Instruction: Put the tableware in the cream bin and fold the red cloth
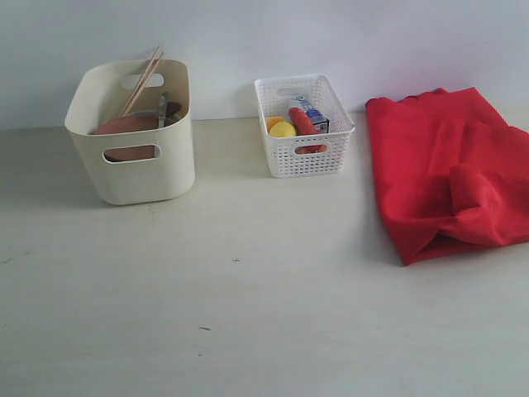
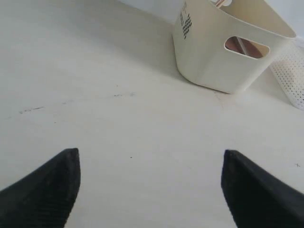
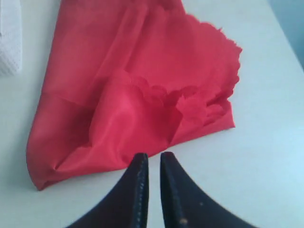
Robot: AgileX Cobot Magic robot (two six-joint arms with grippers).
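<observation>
My left jaws are spread wide and hold nothing. Only the bare pale surface (image 2: 118,71) lies between them. The tall cream plastic bin with oval handle holes (image 2: 213,52) stands well ahead of them. Two long wooden chopsticks (image 1: 142,81) lean up out of it, and the round brown wooden plate (image 1: 124,126) shows inside. So I think the tableware is already in, and that is why these jaws are empty. The small white lattice basket (image 1: 302,149) of food sits past the bin, and I leave that alone.

My right jaws are pressed almost together, pinching nothing. The big bright red cloth with the wavy edge (image 3: 133,85) lies just ahead of their tips. It is doubled over but lumpy, with one corner flopped on top. I think the fold needs one more tidy. Thin cloth slips, so I should pinch low at its edge.
</observation>
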